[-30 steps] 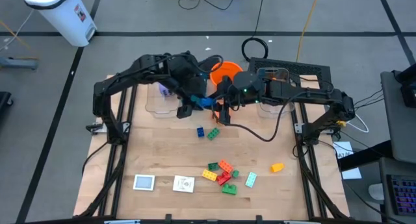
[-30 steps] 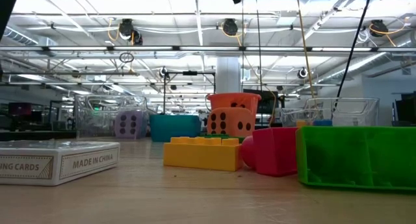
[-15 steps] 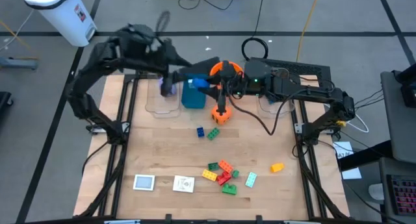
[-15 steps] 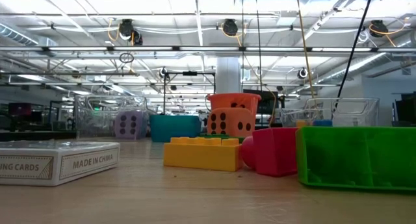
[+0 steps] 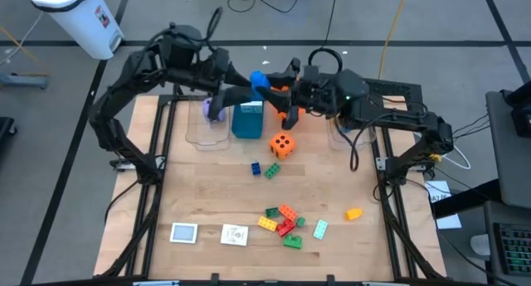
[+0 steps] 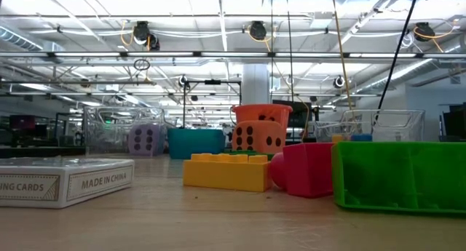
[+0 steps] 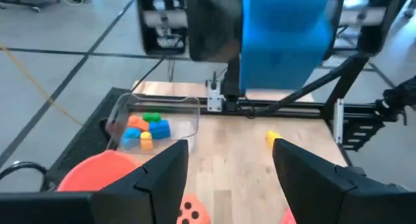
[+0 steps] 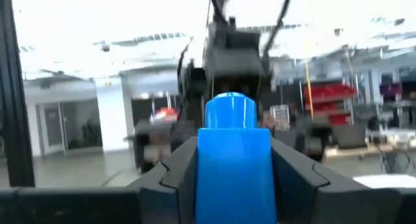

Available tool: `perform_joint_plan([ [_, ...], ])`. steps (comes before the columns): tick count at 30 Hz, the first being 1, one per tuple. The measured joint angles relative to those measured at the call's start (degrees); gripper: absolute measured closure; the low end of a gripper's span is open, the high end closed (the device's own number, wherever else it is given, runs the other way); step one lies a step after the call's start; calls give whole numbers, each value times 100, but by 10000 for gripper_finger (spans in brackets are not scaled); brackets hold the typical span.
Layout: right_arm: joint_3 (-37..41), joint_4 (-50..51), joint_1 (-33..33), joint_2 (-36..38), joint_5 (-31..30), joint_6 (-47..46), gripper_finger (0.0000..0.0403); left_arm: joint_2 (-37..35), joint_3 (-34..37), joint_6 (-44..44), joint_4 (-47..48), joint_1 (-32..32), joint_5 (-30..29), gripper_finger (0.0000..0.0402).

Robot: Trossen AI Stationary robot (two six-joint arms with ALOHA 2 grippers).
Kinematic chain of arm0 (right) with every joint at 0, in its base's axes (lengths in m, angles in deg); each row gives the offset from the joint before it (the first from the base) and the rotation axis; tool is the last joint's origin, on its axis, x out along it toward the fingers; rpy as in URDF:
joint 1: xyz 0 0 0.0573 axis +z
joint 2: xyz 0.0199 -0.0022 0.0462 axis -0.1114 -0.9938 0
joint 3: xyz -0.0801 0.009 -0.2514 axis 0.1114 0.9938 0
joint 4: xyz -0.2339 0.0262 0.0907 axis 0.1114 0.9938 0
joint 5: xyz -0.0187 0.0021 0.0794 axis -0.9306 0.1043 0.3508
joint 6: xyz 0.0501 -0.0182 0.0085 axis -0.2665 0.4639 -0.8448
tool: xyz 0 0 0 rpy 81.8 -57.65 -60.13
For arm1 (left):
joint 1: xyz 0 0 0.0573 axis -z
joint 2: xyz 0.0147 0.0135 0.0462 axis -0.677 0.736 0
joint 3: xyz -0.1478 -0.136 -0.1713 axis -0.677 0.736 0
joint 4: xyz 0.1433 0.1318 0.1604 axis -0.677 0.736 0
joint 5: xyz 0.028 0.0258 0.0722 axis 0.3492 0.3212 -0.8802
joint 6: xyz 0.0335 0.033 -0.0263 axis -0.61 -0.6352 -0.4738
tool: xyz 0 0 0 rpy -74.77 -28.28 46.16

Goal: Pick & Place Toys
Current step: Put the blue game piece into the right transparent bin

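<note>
Blue brick (image 8: 234,160): off the table, in the air over the 12 o'clock edge, just above the teal box (image 5: 247,120). The right gripper (image 5: 267,77) is clamped on its lower body, stud end left free.

Left gripper (image 7: 231,160): faces the brick head-on from the 11 o'clock side, fingers apart, nothing between them. The brick sits just beyond their tips. My reading: the free stud end is being offered so the left arm can take it, i.e. a mid-air handover or regrip. Which container it is bound for, I cannot tell.

Rest of the toys:
- Orange die (image 5: 282,144) on the wood just toward 6 o'clock from the grippers, clear of both arms.
- Purple die (image 5: 212,110) inside the clear bin (image 5: 199,137) at 11 o'clock.
- A second clear bin (image 7: 188,107) at 1 o'clock already holds several coloured bricks.
- 2 small bricks, blue (image 5: 255,168) and green (image 5: 271,172), touching, near table centre.
- Mixed cluster of bricks (image 5: 282,221) at 6 o'clock; 1 yellow-orange brick (image 5: 354,213) alone at 4 o'clock.
- 2 white cards (image 5: 184,233) at 7 o'clock.

Judgement: sorting is only partly done; most loose pieces lie at the near edge.
</note>
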Motion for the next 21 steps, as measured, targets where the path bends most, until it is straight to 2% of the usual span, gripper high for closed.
perform_joint_plan([
  [9, 0, -151, 2, 4, -21, 6, 264, 343, -2, 332, -1251, 321, 96, 167],
  [21, -2, -9, -7, 7, -95, 20, 263, 208, 4, 378, -1431, 92, -30, 167],
])
